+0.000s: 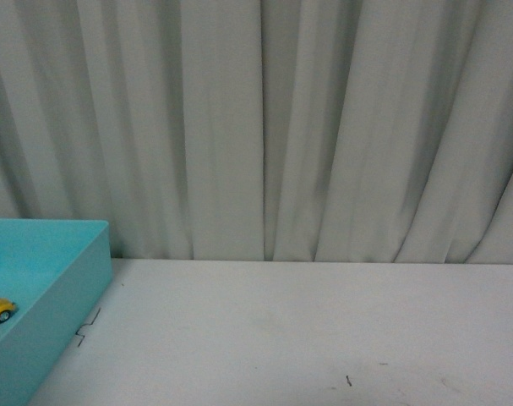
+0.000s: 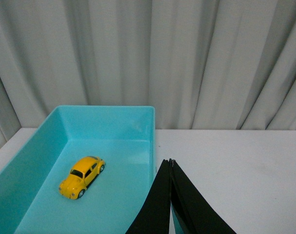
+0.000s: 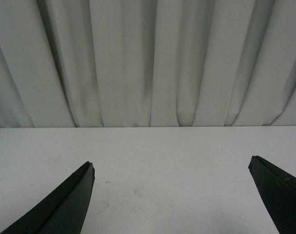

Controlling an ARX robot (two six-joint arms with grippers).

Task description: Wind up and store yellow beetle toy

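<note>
Sitting inside the teal bin (image 2: pixel 138 114), the yellow beetle toy (image 2: pixel 82 176) is resting free. With the left gripper (image 2: pixel 170 163) pinched closed beside the bin wall and the right gripper (image 3: pixel 169 168) spread wide, bumping that wall is looking like the risk.

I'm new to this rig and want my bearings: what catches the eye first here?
The yellow beetle toy stands out, resting on the floor of the turquoise bin at the table's left edge. Next, the left gripper has its jaws pressed together near the bin's wall, while the right gripper hangs wide open over the bare white table.
</note>
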